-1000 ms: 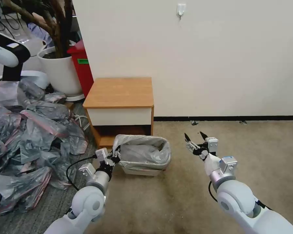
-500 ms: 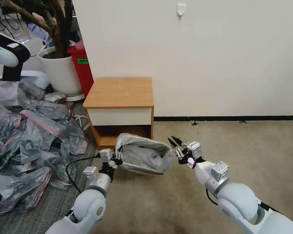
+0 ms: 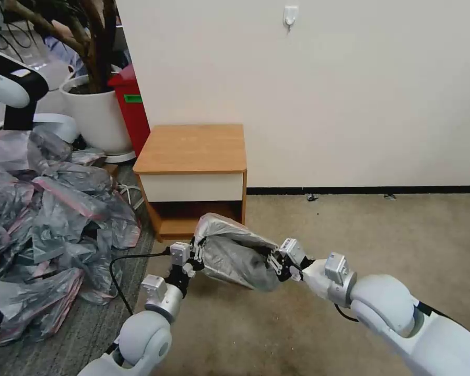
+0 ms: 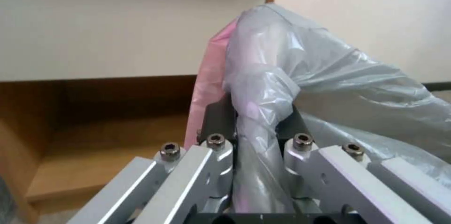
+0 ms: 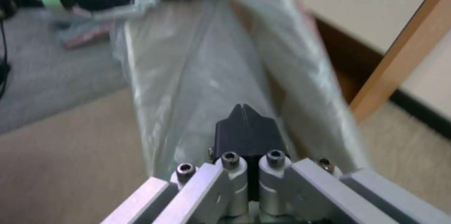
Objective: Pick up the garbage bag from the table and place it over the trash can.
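Between the two grippers, just in front of the wooden nightstand [image 3: 192, 156], the garbage bag [image 3: 235, 253] hangs off the carpet, wrapped over the small bin so that only crinkled grey plastic shows and the trash can itself cannot be made out beneath it. The bundle tilts, its upper edge toward the nightstand's shelf recess and its lower end toward the right arm.

The left gripper [image 3: 197, 254] is at the bag's left edge. Its wrist camera shows the jaws standing narrow, pinching a gathered fold of the bag's rim [image 4: 256, 118] between the dark fingers [image 4: 221, 116], with the pink band [image 4: 207, 86] running up just beside the left finger and the plastic billowing away beyond the jaw tips. Behind it lie the white drawer front and the recess of the nightstand.

The right gripper [image 3: 272, 262] presses against the opposite end of the bag. In its wrist view the black fingertips [image 5: 246, 132] meet with no gap between them, and the grey film stretches ahead of the tips; whether any plastic is caught between them I cannot tell.

Well to the left of the left gripper, a heap of similar grey-pink bags [image 3: 47, 219] covers the floor, with a white plant pot [image 3: 96, 117] and a red bin [image 3: 130, 104] behind it.
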Robot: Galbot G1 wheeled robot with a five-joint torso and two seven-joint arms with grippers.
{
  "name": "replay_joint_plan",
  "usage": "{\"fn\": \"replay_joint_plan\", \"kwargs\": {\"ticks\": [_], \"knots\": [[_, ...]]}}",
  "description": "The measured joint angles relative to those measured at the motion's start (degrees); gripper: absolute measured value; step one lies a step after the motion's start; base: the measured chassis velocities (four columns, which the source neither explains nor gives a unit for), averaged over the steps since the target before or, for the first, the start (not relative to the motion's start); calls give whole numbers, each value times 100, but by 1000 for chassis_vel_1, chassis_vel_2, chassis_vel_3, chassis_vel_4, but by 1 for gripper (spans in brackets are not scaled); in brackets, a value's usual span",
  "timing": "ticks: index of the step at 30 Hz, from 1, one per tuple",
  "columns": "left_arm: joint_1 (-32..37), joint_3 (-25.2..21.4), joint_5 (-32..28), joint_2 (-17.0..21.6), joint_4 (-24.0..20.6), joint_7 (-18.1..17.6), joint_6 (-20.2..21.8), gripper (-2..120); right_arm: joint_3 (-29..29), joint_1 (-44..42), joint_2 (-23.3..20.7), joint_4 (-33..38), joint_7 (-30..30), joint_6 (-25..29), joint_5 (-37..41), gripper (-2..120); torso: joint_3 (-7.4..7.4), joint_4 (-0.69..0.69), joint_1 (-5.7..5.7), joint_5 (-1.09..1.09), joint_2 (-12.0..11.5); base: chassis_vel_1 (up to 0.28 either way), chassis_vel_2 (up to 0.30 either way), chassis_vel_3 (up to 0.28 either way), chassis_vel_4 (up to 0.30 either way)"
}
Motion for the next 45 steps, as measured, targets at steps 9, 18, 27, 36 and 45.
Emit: {"fn": "replay_joint_plan", "kwargs": {"ticks": [9, 18, 27, 36, 45], "knots": [[58, 54, 182, 21, -55, 120, -33, 9, -235, 327, 162, -17, -59, -725, -93, 0, 0, 0, 0, 0, 0, 0, 0, 0, 0], [51, 76, 180, 49, -70, 148, -34, 9, -498, 667, 293, -366, -58, -946, -262, 0, 0, 0, 0, 0, 0, 0, 0, 0, 0], [19, 156, 166, 34, -61, 148, -33, 9, -806, 881, 580, -651, -55, -1041, -439, 0, 0, 0, 0, 0, 0, 0, 0, 0, 0], [-13, 248, 164, -24, -15, 142, -21, 9, -1068, 1022, 848, -947, -45, -1155, -683, 0, 0, 0, 0, 0, 0, 0, 0, 0, 0], [-19, 264, 161, -47, -7, 136, -17, 9, -1284, 1155, 1010, -1222, -27, -1252, -891, 0, 0, 0, 0, 0, 0, 0, 0, 0, 0]]}}
